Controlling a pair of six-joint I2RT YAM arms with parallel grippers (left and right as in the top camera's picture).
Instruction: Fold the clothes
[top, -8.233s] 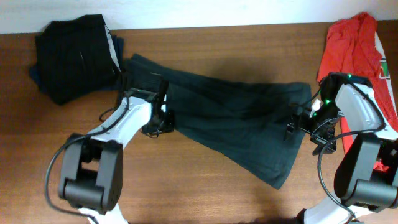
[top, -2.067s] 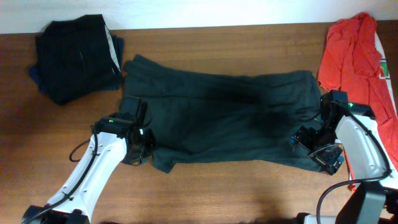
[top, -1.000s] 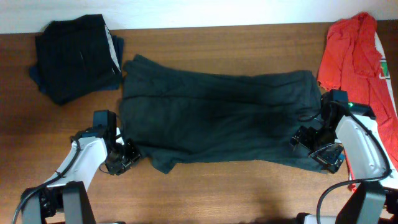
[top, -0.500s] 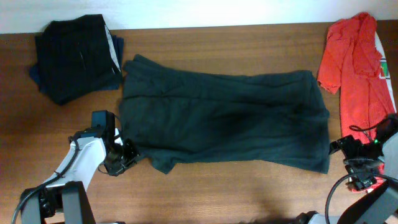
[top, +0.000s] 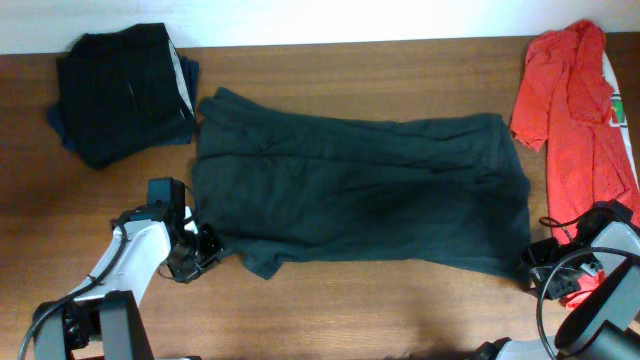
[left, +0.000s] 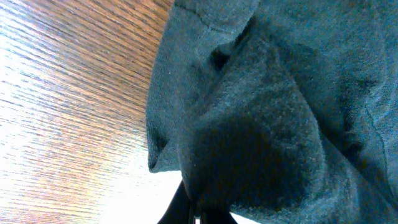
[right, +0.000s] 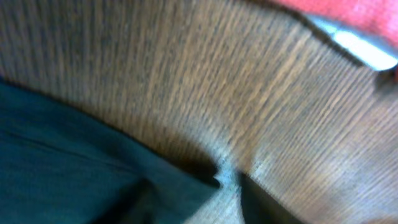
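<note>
The dark T-shirt (top: 360, 190) is being kept spread flat across the middle of the wooden table (top: 360, 70), its long side running left to right. Its lower-left corner is being pinched by the left gripper (top: 205, 252), whose fingers are pressed together on a bunched-up fold of cloth, as the left wrist view shows. The right gripper (top: 528, 266) is being held at the lower-right corner, just beside the hem. Its wrist view is blurred, but its fingers are half open; whether they are still closing cannot be told. The step in hand is judged to be the taking of both near corners to pull the cloth straight toward the near edge. To do it well, a firm hold on the right corner should be confirmed before anything is pulled. Both corners should then be pulled evenly, so that the soft cloth is not being twisted between them. No box or basket is being shown. The folded dark garments (top: 120, 90) are lying stacked directly on the table at the far left, and the red shirt (top: 570, 100) is lying loose along the right edge, near enough to the right arm to be snagged.
</note>
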